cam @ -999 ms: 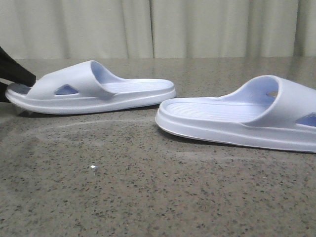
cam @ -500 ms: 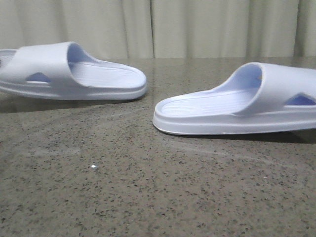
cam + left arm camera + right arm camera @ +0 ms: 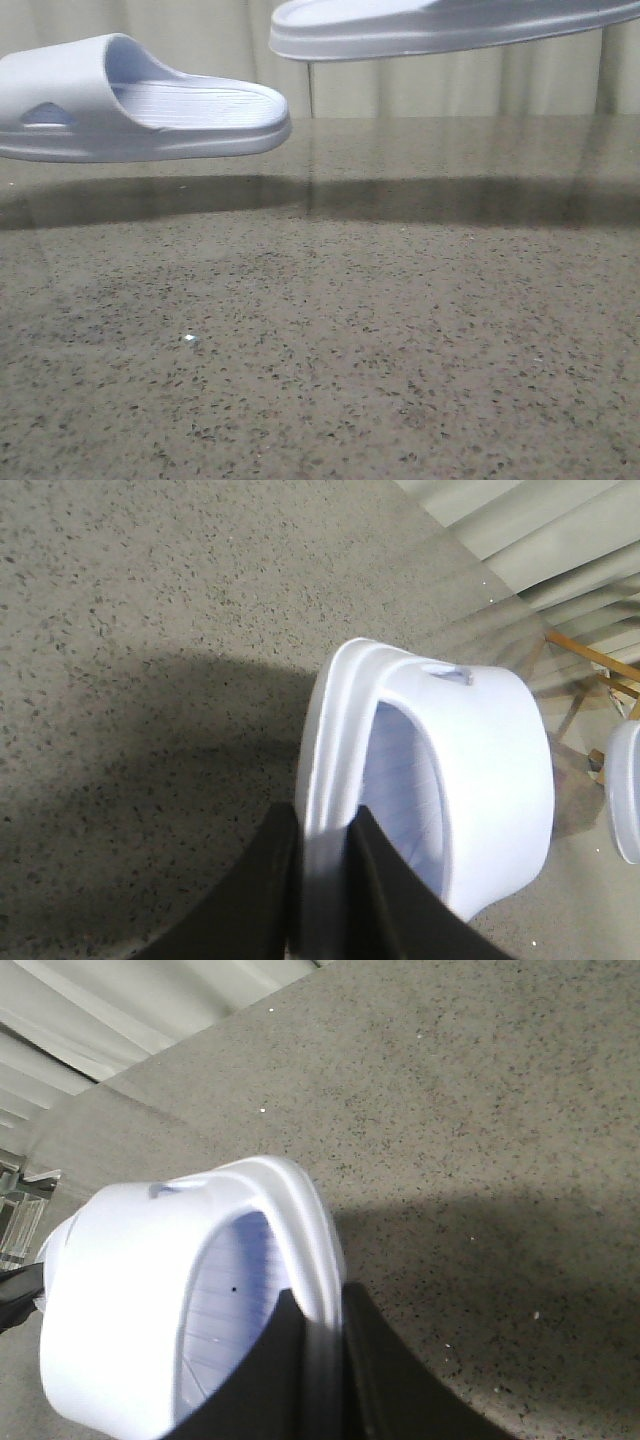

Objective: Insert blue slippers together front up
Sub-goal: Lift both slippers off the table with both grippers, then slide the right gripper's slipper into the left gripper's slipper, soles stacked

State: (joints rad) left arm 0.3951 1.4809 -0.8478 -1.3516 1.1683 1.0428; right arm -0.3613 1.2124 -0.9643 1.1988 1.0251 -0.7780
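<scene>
Pale blue slippers (image 3: 140, 100) (image 3: 450, 25) aloft, level, apart

The right gripper (image 3: 322, 1380) pinches the toe rim of a slipper (image 3: 140, 1290), one dark finger (image 3: 385, 1380) on the outside, the other inside on the ribbed footbed. The wide strap bulges toward nine o'clock. The speckled table (image 3: 480, 1110) fills twelve to four o'clock, with a shadow just beside the rim. Pale curtain (image 3: 120, 1010) at eleven o'clock.
</scene>
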